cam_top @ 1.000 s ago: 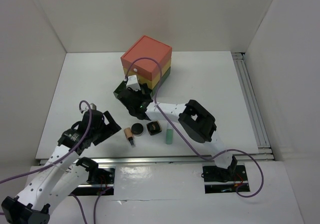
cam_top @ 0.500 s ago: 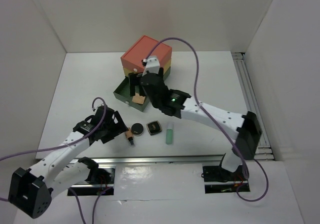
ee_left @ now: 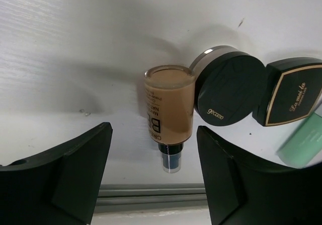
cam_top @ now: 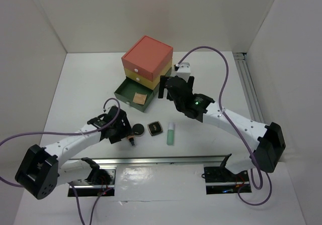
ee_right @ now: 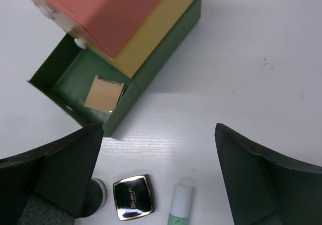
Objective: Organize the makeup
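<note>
Foundation bottle (ee_left: 168, 109) | lying flat | between spread left tool (ee_left: 154, 132) fingers | untouched

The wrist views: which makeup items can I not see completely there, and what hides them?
Mint-green plastic tube: left wrist view, cut off by the right edge; right wrist view, by the bottom edge.
Round black compact: right wrist view, mostly behind the right gripper's black finger.
Flat tan square in the open green drawer: too plain to identify.
</note>
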Action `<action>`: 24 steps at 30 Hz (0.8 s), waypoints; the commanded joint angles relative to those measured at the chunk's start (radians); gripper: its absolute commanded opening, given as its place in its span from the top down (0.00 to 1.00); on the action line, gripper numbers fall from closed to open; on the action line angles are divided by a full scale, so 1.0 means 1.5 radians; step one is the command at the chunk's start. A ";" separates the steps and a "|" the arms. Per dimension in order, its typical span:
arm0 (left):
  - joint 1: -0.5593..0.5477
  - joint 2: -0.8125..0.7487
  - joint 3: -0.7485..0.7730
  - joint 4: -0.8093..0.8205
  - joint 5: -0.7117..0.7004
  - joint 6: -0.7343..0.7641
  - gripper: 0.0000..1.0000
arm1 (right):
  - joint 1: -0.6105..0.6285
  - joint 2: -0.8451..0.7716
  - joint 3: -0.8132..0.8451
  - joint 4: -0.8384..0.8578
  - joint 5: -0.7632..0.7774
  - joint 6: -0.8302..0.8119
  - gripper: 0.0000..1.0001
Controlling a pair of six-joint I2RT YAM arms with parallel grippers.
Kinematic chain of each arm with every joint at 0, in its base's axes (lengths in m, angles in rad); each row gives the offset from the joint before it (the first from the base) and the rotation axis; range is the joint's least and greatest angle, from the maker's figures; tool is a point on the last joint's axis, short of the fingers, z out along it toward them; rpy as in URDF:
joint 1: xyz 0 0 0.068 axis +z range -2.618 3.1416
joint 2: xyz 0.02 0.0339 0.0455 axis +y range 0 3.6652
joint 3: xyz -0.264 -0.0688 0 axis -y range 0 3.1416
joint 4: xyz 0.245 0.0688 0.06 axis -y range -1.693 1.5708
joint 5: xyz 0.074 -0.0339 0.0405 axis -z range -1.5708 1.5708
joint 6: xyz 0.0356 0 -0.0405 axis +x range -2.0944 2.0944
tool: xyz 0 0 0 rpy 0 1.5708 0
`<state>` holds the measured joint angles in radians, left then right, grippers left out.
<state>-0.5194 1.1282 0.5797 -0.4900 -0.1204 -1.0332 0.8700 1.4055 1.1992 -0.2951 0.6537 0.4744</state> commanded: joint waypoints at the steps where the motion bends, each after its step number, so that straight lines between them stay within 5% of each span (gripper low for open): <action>1: -0.005 0.010 0.011 0.002 -0.026 -0.022 0.20 | -0.012 -0.061 -0.009 -0.016 0.023 0.029 0.00; 12: -0.011 0.077 0.017 0.018 -0.033 -0.022 0.27 | -0.056 -0.076 -0.037 -0.041 0.017 0.056 0.00; 16: -0.011 0.093 0.034 -0.015 -0.048 -0.029 0.41 | -0.064 -0.076 -0.043 -0.048 0.017 0.063 0.00; 21: -0.011 0.019 0.040 -0.050 -0.069 -0.036 0.73 | -0.064 -0.089 -0.049 -0.042 0.011 0.063 0.00; 24: -0.011 -0.029 0.059 -0.058 -0.090 -0.020 0.81 | -0.070 -0.089 -0.049 -0.042 0.011 0.057 0.00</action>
<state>-0.5320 1.1515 0.6067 -0.5495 -0.2020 -1.0756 0.7742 1.3144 1.1316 -0.3576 0.6579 0.5533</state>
